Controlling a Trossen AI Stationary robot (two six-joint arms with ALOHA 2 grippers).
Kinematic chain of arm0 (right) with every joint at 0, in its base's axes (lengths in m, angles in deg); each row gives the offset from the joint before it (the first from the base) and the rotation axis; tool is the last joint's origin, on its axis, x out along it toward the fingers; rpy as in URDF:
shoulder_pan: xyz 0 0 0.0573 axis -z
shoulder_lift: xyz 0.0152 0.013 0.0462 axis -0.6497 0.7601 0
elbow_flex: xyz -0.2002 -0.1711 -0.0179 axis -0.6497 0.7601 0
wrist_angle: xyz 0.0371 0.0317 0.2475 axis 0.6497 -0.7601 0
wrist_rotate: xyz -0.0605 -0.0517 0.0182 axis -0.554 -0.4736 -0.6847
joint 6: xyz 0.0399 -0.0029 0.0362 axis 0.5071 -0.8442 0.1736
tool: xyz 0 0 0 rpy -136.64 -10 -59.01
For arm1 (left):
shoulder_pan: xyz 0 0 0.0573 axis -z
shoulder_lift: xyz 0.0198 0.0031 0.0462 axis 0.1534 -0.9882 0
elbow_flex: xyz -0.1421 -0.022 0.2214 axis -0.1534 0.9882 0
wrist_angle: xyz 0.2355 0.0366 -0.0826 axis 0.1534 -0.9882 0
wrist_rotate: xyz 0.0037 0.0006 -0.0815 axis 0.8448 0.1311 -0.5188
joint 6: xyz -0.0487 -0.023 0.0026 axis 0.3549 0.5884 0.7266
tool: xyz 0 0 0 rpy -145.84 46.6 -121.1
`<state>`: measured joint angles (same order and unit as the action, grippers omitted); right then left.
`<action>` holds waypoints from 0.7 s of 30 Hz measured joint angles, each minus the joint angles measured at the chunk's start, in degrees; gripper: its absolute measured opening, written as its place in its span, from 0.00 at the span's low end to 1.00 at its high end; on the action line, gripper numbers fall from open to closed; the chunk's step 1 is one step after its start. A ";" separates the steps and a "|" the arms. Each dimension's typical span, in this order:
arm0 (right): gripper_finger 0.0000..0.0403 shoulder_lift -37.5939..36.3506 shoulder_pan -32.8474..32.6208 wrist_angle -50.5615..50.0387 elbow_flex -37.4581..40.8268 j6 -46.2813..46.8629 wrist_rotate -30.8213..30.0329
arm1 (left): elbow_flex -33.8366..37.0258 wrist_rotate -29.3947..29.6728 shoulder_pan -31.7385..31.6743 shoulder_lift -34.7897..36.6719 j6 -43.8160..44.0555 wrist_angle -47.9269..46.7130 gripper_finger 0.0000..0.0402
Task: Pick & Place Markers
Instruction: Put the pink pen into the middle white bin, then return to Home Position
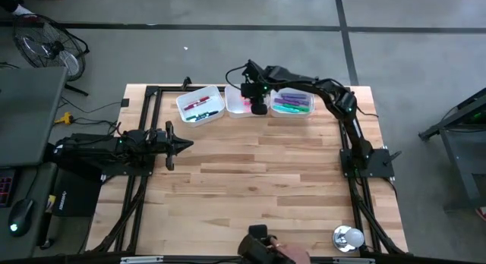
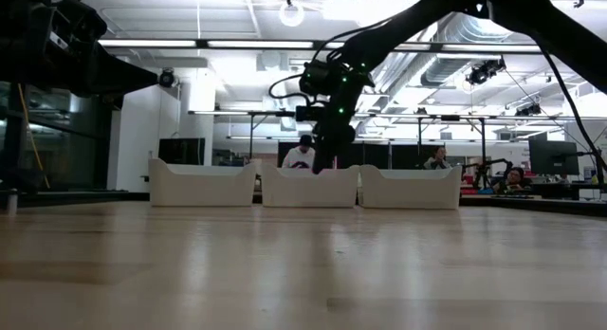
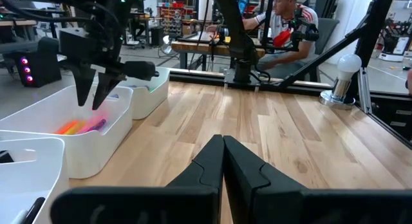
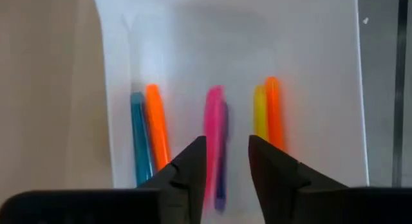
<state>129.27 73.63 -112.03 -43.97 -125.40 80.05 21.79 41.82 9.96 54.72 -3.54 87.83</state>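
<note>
The right gripper [image 1: 258,107] is being held above the middle tray [image 1: 237,105] of three white trays lined up along the table's [image 1: 258,188] far edge, its jaws being kept apart with a gap between them and nothing being gripped. In the right wrist view, the markers in that tray are lying side by side directly beneath the fingers [image 4: 187,169]: a teal marker [image 4: 139,134] touching an orange marker [image 4: 157,124], a pink marker [image 4: 214,130] in line with the gap between the jaws, and a yellow marker [image 4: 259,118] touching a second orange marker [image 4: 273,111]. Red and dark markers are being carried in the left tray [image 1: 199,105], and purple and green markers in the right tray [image 1: 291,103]. The left gripper [image 1: 182,144] is being kept near the table's left edge, pointing across the table, its jaws being pressed together on nothing. A white bulb-shaped object [image 1: 348,237] is standing near the table's near right corner. People are being seen seated in the room beyond the table.
</note>
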 joint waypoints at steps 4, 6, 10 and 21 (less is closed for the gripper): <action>0.29 0.00 -0.81 0.00 0.00 0.42 -0.41 | 0.01 0.00 -0.02 0.00 0.00 0.00 0.02; 0.31 0.00 -1.25 0.02 0.00 2.00 -0.43 | -0.02 0.00 -0.02 0.00 0.00 0.00 0.02; 0.35 -0.22 -2.42 -1.24 -0.49 7.76 -1.90 | -0.01 0.00 -0.02 0.01 -0.01 0.00 0.02; 0.37 -8.95 -8.47 -11.86 -6.45 23.12 -2.41 | 0.01 0.00 -0.02 0.01 0.00 0.00 0.02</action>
<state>120.32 65.16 -123.89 -50.42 -102.28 77.64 21.79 41.82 9.95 54.73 -3.54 87.83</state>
